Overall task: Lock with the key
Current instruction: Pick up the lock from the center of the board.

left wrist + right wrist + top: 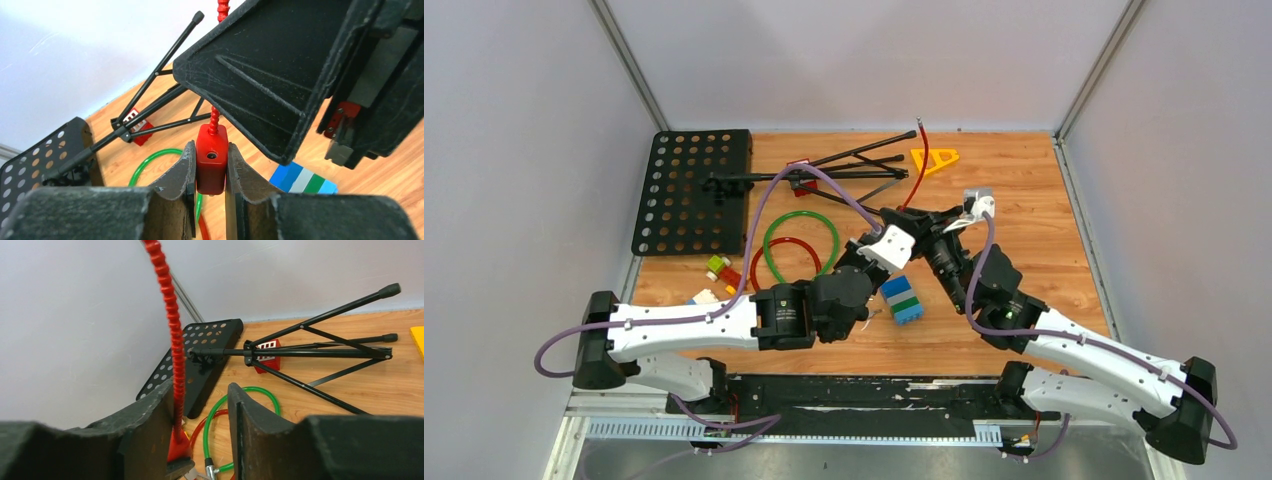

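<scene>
**Clamping red lock in L claw**

L gripper [210,150] clenched on red padlock [211,172], fingers on both sides of body, round hole in its face toward wrist cam. Lock held up over wood table [1024,200], mid-table, above blue/green blocks [902,298]. Red ribbed cable [172,340] rises from lock top. R gripper [200,387] close beside, jaws apart, nothing pinched; cable lies along one finger's inner face.

Upright red padlock [211,172], clamped in left pincer [210,150], ribbed red cable [172,340] rising from its top
</scene>
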Robot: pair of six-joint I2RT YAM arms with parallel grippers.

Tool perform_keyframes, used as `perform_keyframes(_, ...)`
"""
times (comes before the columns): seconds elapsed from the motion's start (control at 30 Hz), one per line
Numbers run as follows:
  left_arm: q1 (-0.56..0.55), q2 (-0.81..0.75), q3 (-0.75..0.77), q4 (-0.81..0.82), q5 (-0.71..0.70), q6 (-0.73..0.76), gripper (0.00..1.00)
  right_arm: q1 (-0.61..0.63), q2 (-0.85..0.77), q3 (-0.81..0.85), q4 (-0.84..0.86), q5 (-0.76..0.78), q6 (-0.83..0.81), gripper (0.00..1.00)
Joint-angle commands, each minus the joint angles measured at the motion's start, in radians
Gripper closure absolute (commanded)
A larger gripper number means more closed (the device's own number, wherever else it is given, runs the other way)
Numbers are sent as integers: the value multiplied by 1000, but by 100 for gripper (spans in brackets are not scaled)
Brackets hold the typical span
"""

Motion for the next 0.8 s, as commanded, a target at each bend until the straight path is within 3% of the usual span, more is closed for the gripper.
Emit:
perform_keyframes(0.0,-12,-51,7,88,21,9,100,2,8,35,69,15,26,63)
perform_keyframes(0.07,-12,-59,-4,93,36,9,100,2,10,36,76,13,24,78)
perform_keyframes(0.13,-12,-67,-17,103,46,10,94,2,4,37,84,10,16,97)
perform_keyframes(0.2,-12,-79,-31,116,67,11,79,2,-2,33,98,5,8,100)
perform_keyframes(0.23,-12,-86,-39,122,89,13,65,2,-12,31,104,-3,4,100)
perform_keyframes(0.27,-12,-100,-47,128,117,20,39,2,-19,33,105,-9,-1,100)
perform_keyframes(0.33,-12,-120,-65,136,182,39,6,3,-32,40,94,-8,-30,100)
perform_keyframes(0.37,-12,-134,-74,140,199,36,1,3,-41,44,82,0,-48,100)
perform_keyframes(0.6,-12,-316,-172,204,428,61,0,2,-131,34,51,-10,-221,100)
perform_keyframes(0.77,-10,-426,-216,222,606,87,0,1,-223,0,87,-275,-360,100)
